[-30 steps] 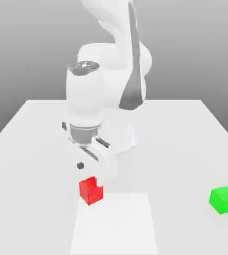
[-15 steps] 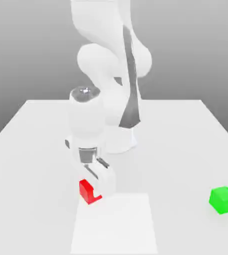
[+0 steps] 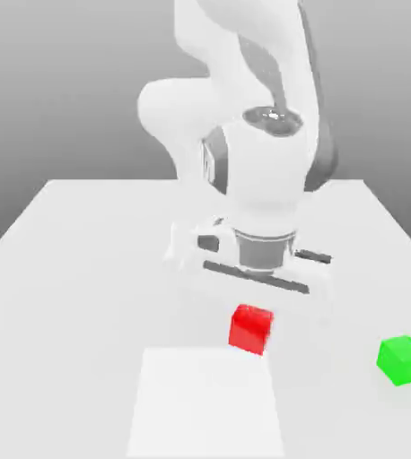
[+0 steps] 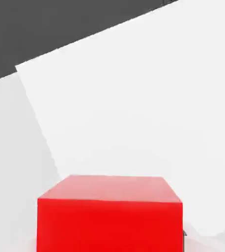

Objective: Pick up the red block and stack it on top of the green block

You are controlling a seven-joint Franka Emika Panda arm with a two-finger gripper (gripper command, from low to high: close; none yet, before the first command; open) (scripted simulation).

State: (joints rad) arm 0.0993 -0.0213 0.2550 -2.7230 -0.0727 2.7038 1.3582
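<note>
**With the red block lifted, the carry toward green is under way**

Since half a second ago, when the red block (image 3: 249, 328) sat low on the tabletop (image 3: 56, 269) at the exterior view's left of centre with the hand pressed down beside it, both have shifted: the cube now hangs under the hand nearer the middle of that view, and it looks clear of the surface, with a bright patch of tabletop visible below it. The arm has swung toward the exterior view's right, and its wrist now stands directly above the cube. In the hand view the red block (image 4: 109, 214) sits close beneath the camera, its top face level, with the tabletop well below it.

The gripper (image 3: 250, 309) is best judged as closed on the red block, since a cube could hardly travel and rise with the hand otherwise; the fingers themselves are hidden behind the hand's body and the cube, so the grip is inferred, not seen.

The green block (image 3: 402, 359) rests on the tabletop at the exterior view's right, in the same place as in both earlier pictures, well apart from the red one.

So the pick-up appears done. What remains is the crossing to the green block, lining the red cube squarely over it, lowering until the faces meet, and then letting go.
</note>
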